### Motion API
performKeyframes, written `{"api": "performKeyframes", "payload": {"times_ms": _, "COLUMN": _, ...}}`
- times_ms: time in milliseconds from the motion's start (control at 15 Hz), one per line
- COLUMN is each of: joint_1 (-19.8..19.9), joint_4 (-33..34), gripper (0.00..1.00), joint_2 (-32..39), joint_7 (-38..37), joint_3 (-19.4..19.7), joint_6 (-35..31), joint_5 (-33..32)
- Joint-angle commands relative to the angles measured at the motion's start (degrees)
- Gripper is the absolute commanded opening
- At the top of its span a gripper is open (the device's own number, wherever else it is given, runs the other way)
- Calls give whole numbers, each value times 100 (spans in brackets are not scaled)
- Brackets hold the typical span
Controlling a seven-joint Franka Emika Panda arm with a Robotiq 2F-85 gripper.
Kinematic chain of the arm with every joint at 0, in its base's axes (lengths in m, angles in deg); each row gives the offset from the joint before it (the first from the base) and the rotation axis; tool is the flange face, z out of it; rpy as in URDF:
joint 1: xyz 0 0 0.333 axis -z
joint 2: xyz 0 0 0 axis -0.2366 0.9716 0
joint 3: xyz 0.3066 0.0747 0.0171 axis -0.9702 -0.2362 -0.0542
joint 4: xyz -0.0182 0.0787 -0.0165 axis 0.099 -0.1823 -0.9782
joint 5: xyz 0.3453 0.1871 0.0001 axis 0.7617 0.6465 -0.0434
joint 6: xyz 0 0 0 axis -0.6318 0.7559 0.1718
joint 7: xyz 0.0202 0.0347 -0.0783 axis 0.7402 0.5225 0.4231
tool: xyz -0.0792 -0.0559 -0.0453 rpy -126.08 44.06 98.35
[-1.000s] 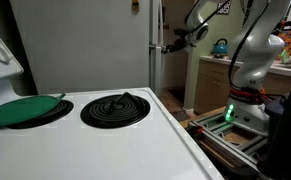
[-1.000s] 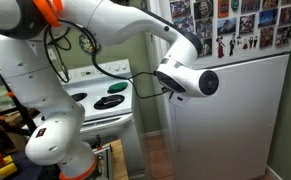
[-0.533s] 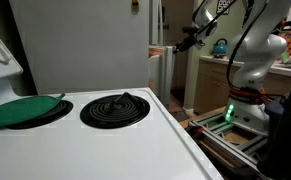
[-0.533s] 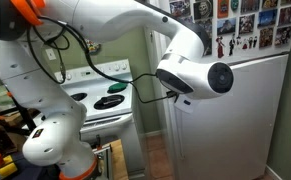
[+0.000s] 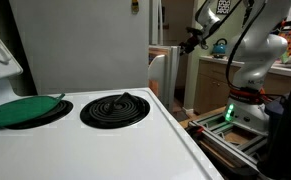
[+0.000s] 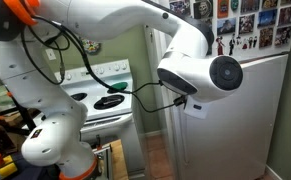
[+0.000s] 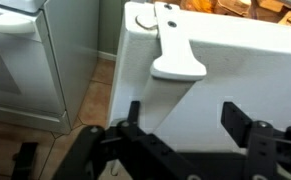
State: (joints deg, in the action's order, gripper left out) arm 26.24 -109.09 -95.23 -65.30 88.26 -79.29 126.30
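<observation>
Kitchen, white electric stove (image 5: pixel 135 150) filling lower left in an exterior view. Wrist view: white plastic refrigerator door handle (image 7: pixel 175 48) upper centre, long axis top-to-bottom, on white refrigerator door (image 7: pixel 255 70). Black Robotiq gripper (image 7: pixel 190 128) at bottom edge, around handle, not touching; fingers spread, handle between.

Handle (image 7: pixel 177 50) sits on fridge door (image 7: pixel 247 68), beside stove (image 6: pixel 103 93).

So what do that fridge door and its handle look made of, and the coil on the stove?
Fridge door: probably painted sheet metal, smooth white with a soft sheen. Its handle: looks like moulded plastic, glossy white with rounded edges, though it could be coated metal. Burner coil: dark matt metal, wound in a spiral.
</observation>
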Motion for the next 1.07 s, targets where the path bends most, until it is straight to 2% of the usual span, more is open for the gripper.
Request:
{"api": "performKeyframes", "payload": {"times_ms": 0, "joint_1": 8, "joint_4": -55, "gripper": 100, "joint_2": -56, "joint_7": 298, "joint_3": 20, "joint_6": -319, "joint_5": 235}}
{"api": "performKeyframes", "payload": {"times_ms": 200, "joint_1": 30, "joint_4": -62, "gripper": 100, "joint_2": -66, "joint_7": 369, "joint_3": 33, "joint_6": -443, "joint_5": 278}}
{"api": "performKeyframes", "payload": {"times_ms": 467, "joint_1": 170, "joint_4": -138, "gripper": 100, "joint_2": -500, "joint_7": 348, "joint_3": 66, "joint_6": -1031, "joint_5": -265}}
{"api": "performKeyframes", "payload": {"times_ms": 667, "joint_1": 297, "joint_4": -138, "gripper": 100, "joint_2": -1068, "joint_7": 397, "joint_3": 34, "joint_6": -1127, "joint_5": -1032}}
{"api": "performKeyframes", "payload": {"times_ms": 1000, "joint_1": 308, "joint_4": 72, "gripper": 100, "joint_2": -1957, "joint_7": 221, "joint_3": -248, "joint_6": -442, "joint_5": -2515}}
